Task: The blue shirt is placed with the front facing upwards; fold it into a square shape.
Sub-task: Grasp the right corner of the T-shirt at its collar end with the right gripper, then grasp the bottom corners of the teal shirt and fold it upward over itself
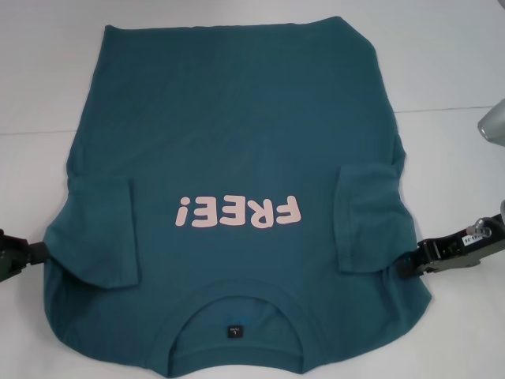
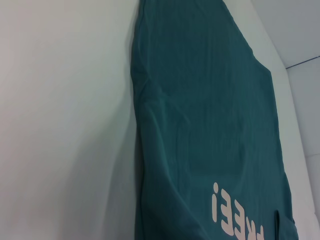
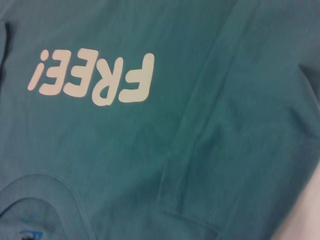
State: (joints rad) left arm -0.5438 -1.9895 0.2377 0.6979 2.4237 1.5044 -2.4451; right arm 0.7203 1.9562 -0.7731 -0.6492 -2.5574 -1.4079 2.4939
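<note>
The blue shirt point(image 1: 237, 142) lies flat on the white table, front up, collar point(image 1: 237, 304) toward me and hem at the far side. The pink "FREE!" lettering point(image 1: 239, 212) reads upside down. Both sleeves are folded inward onto the body: one on the left point(image 1: 102, 229), one on the right point(image 1: 367, 217). My left gripper point(image 1: 35, 254) is at the shirt's left edge near the shoulder. My right gripper point(image 1: 410, 267) touches the right edge beside the folded sleeve. The shirt also shows in the left wrist view point(image 2: 210, 115) and the right wrist view point(image 3: 150, 165).
The white table point(image 1: 47, 79) surrounds the shirt, with a seam line running across it point(image 1: 450, 110). A grey rounded object point(image 1: 493, 122) sits at the right edge of the head view.
</note>
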